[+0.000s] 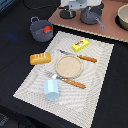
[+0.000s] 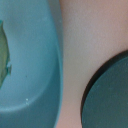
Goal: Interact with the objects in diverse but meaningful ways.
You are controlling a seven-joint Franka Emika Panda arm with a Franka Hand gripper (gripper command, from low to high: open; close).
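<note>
My gripper [image 1: 81, 7] hangs at the far edge of the exterior view, just above a grey handled pot [image 1: 93, 16] and a dark round piece [image 1: 67, 13] on a pinkish board [image 1: 107, 31]. Its fingers are too blurred to read. Up close, the wrist view shows a blue-grey pot wall [image 2: 35, 75] with something greenish [image 2: 3, 50] inside and a dark disc [image 2: 107, 95]; no fingers show there. On the exterior view's left, another grey pot [image 1: 39, 30] holds the red tomato [image 1: 47, 30]. The bread loaf [image 1: 40, 58], yellow packet [image 1: 80, 45] and light-blue cup [image 1: 51, 90] lie on a pale mat [image 1: 95, 92].
A tan plate [image 1: 68, 65] sits mid-mat between an orange-handled knife [image 1: 82, 57] and fork [image 1: 70, 81]. A pale bowl [image 1: 123, 17] stands at the board's edge on the exterior view's right. Dark tabletop [image 1: 12, 60] surrounds the mat.
</note>
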